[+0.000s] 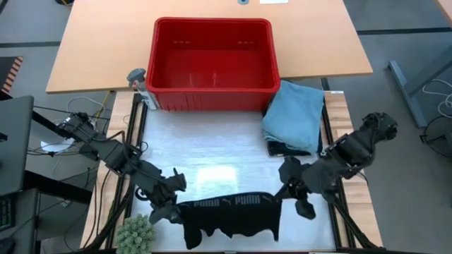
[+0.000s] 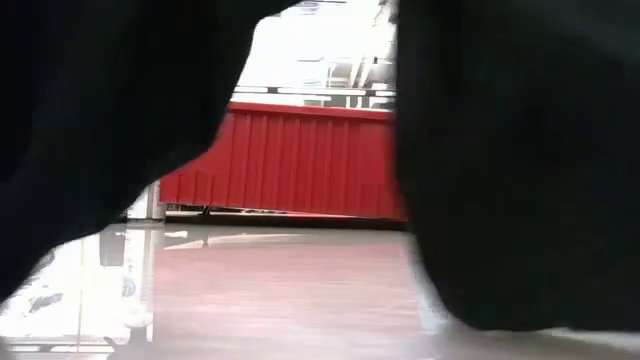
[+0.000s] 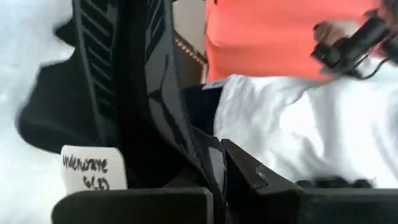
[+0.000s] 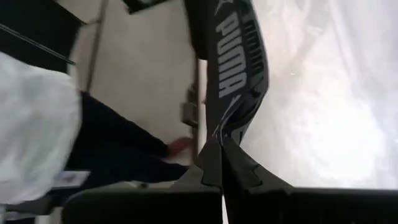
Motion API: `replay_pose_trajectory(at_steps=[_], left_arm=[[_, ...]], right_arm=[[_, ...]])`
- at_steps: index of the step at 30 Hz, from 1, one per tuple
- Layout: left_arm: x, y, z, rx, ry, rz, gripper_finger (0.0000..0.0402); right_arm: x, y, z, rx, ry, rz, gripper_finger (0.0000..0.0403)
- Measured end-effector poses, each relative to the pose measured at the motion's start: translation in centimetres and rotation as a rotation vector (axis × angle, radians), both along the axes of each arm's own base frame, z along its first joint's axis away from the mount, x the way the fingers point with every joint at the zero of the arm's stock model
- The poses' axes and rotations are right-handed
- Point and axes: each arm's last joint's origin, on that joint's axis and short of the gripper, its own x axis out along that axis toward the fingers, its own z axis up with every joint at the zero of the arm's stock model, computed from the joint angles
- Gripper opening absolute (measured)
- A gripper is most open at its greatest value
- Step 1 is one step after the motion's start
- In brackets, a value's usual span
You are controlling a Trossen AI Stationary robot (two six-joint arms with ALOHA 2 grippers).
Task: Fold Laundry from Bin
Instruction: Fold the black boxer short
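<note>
High view: pale table [image 1: 212, 152], red bin [image 1: 212, 63] at its far edge. Both grippers, left [image 1: 171, 210] and right [image 1: 305, 207], pinch black underwear [image 1: 229, 215]. Folded light blue cloth [image 1: 295, 113] lies beside the bin.

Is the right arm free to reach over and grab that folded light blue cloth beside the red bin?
Probably not right now: the right gripper is shut on one end of the black underwear. The light blue cloth lies uncovered close by.

Left gripper [image 3: 214, 186] clamped on the black garment [image 3: 134, 93]

Its patterned waistband runs up from the closed fingers; a handwritten white tag [image 3: 93, 174] hangs beside it, a person's clothing [image 3: 267, 37] and the white table [image 3: 298, 130] beyond.
</note>
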Motion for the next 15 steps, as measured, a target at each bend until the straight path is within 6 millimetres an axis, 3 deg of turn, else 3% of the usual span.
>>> replay_pose_trajectory(at_steps=[8, 15], left_arm=[[0.1, 0.9, -1.2, 0.120, 0.012, -0.056, 0.0000], [-0.4, 2.1, -4.7, 0.148, 0.031, -0.119, 0.0000]], right_arm=[[0.3, -2.7, -0.8, -0.115, 0.099, -0.018, 0.0018], [1.5, -4.7, -3.5, -0.094, 0.175, 0.012, 0.0018]])
